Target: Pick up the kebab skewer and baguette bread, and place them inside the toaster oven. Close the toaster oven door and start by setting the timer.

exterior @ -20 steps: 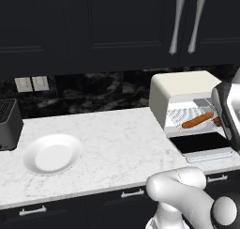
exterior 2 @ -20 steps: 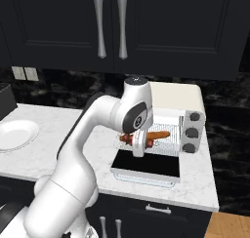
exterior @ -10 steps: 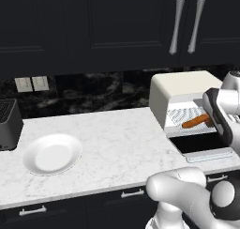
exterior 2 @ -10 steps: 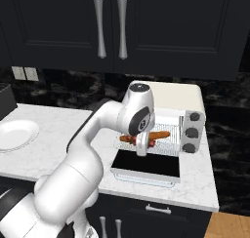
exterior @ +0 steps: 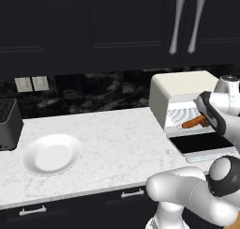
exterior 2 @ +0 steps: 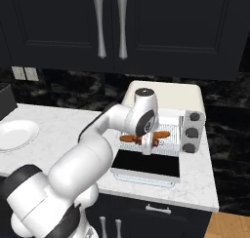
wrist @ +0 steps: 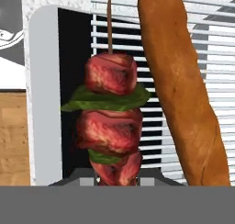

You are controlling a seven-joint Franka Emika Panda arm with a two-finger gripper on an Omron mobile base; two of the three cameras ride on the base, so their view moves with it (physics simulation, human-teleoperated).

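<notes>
The cream-white toaster oven (exterior: 180, 85) stands at the counter's right end with its dark glass door (exterior 2: 146, 164) folded down flat. The baguette bread (wrist: 179, 81) lies on the wire rack (wrist: 119, 39) inside, also seen as an orange-brown stick (exterior: 194, 123) (exterior 2: 162, 134). My gripper (wrist: 117, 179) is shut on the kebab skewer (wrist: 110, 113), whose red meat chunks and green leaves hang over the door's glass and the rack's front, just left of the loaf. From the right base camera, the gripper (exterior 2: 146, 147) points down at the oven's mouth.
Dark knobs (exterior 2: 190, 133) sit on the oven's right side. A white plate (exterior: 51, 154) lies on the marble counter to the left, and a dark slot toaster (exterior: 8, 122) stands at the far left. Black cabinets with silver handles (exterior: 176, 24) hang above.
My hand has edged a little lower and closer to the oven's opening, carrying the skewer along. The baguette has stayed on the rack.
</notes>
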